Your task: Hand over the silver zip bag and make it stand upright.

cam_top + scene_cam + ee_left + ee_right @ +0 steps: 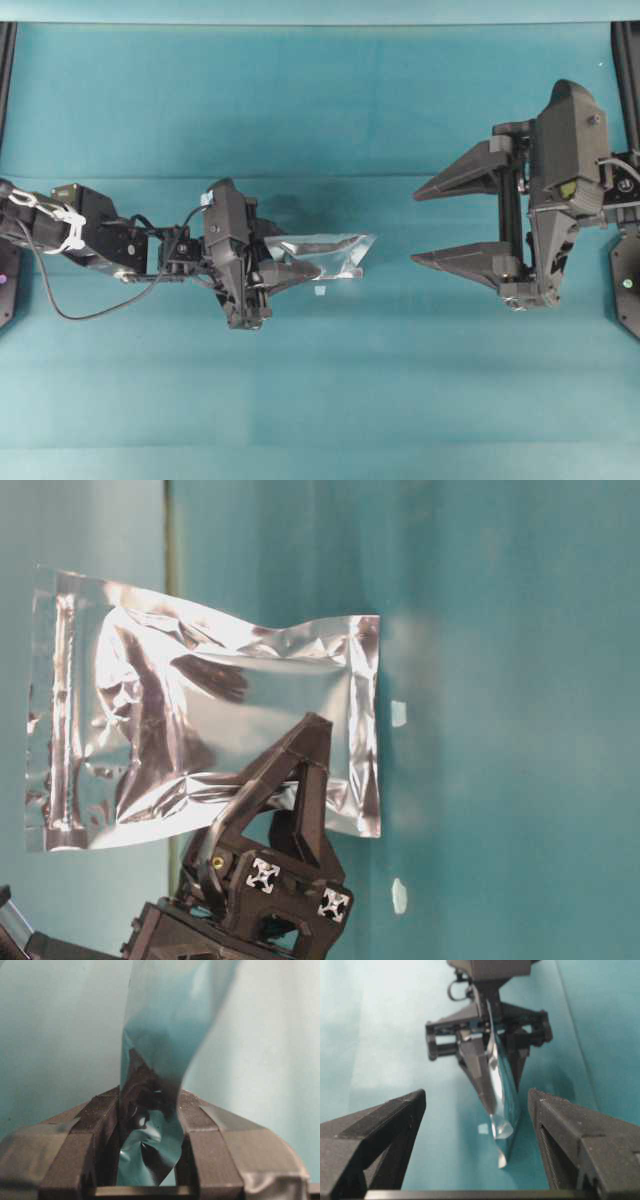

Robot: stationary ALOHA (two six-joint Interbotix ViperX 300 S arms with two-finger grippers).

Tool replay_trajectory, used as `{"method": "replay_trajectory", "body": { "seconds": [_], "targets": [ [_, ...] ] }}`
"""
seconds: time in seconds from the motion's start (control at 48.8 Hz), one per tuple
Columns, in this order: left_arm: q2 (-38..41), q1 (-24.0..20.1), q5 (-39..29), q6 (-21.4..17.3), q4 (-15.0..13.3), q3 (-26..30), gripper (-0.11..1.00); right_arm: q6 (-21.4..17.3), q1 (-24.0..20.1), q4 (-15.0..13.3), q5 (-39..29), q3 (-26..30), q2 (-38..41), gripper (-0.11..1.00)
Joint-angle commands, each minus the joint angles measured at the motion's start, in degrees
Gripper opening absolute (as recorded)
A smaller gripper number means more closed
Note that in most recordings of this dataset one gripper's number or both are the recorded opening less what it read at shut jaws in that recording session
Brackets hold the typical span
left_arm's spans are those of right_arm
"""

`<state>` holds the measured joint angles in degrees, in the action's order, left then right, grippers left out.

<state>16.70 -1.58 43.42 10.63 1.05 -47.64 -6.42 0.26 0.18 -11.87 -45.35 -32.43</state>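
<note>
Over a teal table (320, 100) we see the left gripper (290, 268) clamped on the silver zip bag (325, 252), holding it edge-up above the surface. The right gripper (445, 225) faces it, jaws spread wide, apart from the bag.

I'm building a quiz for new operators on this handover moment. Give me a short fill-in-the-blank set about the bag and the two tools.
1. The silver zip bag is gripped by the ____ tool.
2. The right tool faces the bag with its fingers wide ____.
3. The bag and the right tool are ____ touching.
4. The table under both arms is covered in a ____ surface.

Missing words: left; open; not; teal
</note>
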Motion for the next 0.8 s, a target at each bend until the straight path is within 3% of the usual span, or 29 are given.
{"method": "replay_trajectory", "body": {
  "seconds": [0.0,0.779],
  "targets": [
    [-0.6,0.6,0.2,-0.1,0.2,0.1,0.29,-0.6,-0.2,0.0,0.5,0.5,-0.7,0.87],
    [-0.6,1.0,-2.0,-1.8,0.2,0.4,0.29,-0.7,-0.2,0.1,0.5,-0.3,-1.2,0.87]
  ]
}}
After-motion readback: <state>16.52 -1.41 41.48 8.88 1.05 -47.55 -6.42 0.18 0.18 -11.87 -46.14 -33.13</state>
